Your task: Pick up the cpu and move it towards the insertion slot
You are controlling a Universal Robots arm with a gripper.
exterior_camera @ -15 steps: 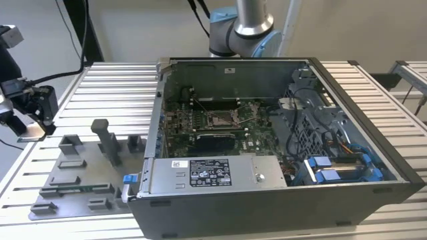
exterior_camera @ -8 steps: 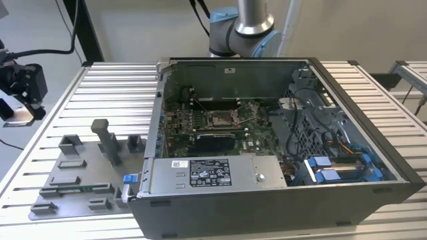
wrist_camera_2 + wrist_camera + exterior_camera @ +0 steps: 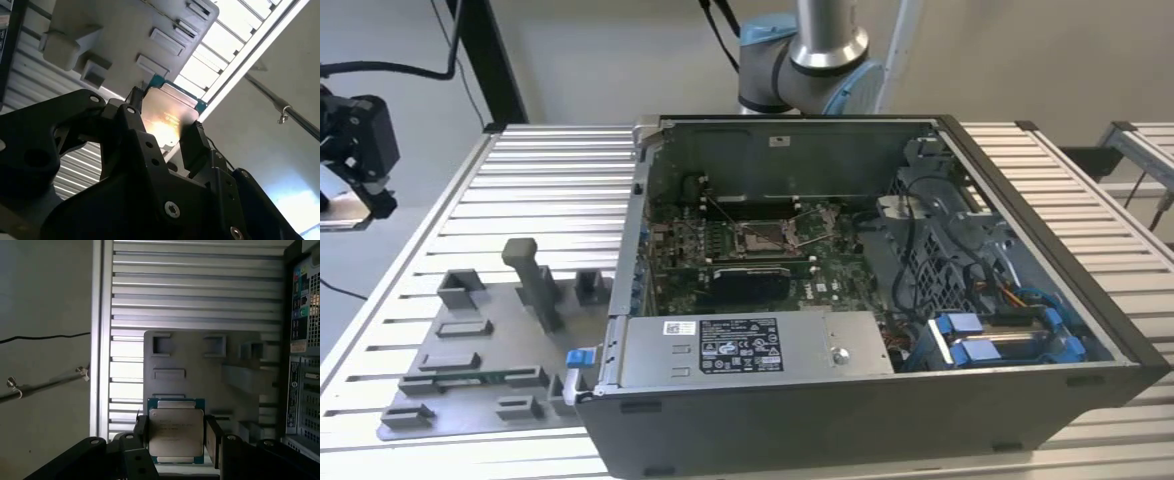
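Note:
The cpu, a flat square chip with a pale metal top and a green rim, sits between the two black fingers of my gripper, which is shut on it. The second wrist view shows the cpu held in the air, with the grey fixture plate well beyond it. In the exterior view my gripper hangs at the far left, out past the table's edge. The insertion slot, a shiny square socket, lies on the green board inside the open computer case, far to the exterior view's right of my gripper.
The grey fixture plate with raised blocks and a post lies on the ribbed metal table. Cables, a drive cage and a power supply crowd the case around the socket. The arm's base stands behind the case.

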